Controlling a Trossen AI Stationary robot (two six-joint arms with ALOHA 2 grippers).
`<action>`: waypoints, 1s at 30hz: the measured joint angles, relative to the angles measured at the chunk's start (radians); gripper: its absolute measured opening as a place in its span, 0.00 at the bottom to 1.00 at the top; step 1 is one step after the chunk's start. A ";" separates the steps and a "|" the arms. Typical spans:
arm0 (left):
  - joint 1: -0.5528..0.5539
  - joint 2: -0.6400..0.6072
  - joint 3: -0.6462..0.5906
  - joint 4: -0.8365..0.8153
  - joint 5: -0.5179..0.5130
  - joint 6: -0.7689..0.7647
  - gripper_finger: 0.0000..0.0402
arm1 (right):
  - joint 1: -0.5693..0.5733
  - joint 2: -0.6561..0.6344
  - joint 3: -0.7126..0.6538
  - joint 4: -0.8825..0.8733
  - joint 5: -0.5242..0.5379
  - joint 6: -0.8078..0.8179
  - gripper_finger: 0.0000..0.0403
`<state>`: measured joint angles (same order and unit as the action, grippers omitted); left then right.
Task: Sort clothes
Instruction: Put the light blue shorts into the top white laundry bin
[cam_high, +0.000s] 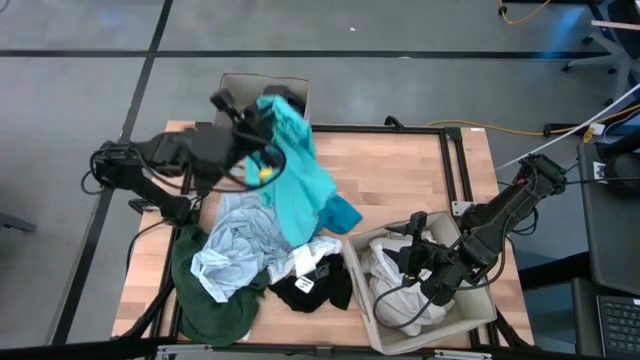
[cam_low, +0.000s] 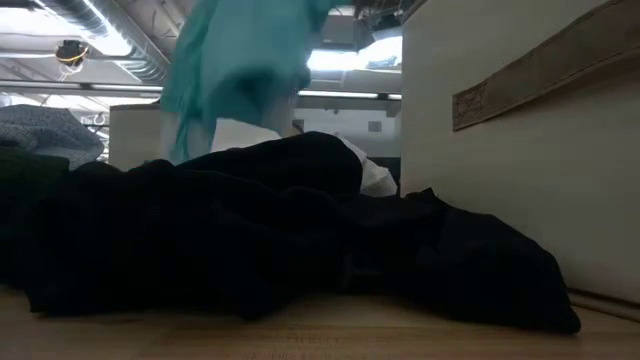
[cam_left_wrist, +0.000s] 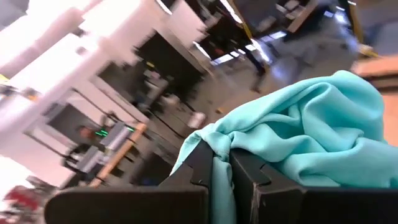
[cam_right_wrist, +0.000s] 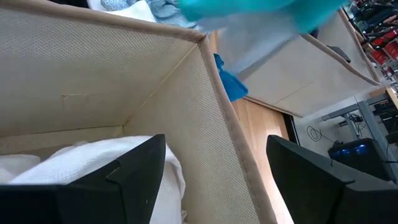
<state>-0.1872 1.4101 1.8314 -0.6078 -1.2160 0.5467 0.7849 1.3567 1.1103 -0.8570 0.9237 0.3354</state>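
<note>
Far box (cam_high: 262, 88) behind teal garment (cam_high: 298, 165)

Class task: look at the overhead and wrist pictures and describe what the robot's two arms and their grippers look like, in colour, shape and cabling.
Both arms are black, built of jointed segments. The left arm has dark cables looping beside it. The right arm looks the same. The left gripper has two flat, angular black fingers; the right gripper has two broad, blocky black fingers.

Robotics lab or workshop, shown by grey concrete floor (cam_high: 400, 30), yellow cables (cam_high: 530, 128) beyond the right gripper (cam_high: 428, 262), ceiling ducts (cam_low: 100, 30) overhead.
</note>
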 joint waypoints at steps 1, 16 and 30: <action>0.018 0.000 0.003 0.071 0.000 0.076 0.03 | 0.000 0.000 0.000 0.000 0.000 0.000 0.70; 0.293 0.000 0.011 0.832 0.279 0.819 0.04 | 0.000 -0.066 0.085 -0.012 0.047 -0.165 0.70; 0.670 0.000 0.011 0.904 0.431 0.827 0.06 | 0.000 -0.139 0.085 -0.028 0.064 -0.095 0.70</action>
<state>0.4825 1.4105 1.8420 0.2964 -0.7846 1.3734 0.7846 1.2177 1.1954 -0.8850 0.9877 0.2405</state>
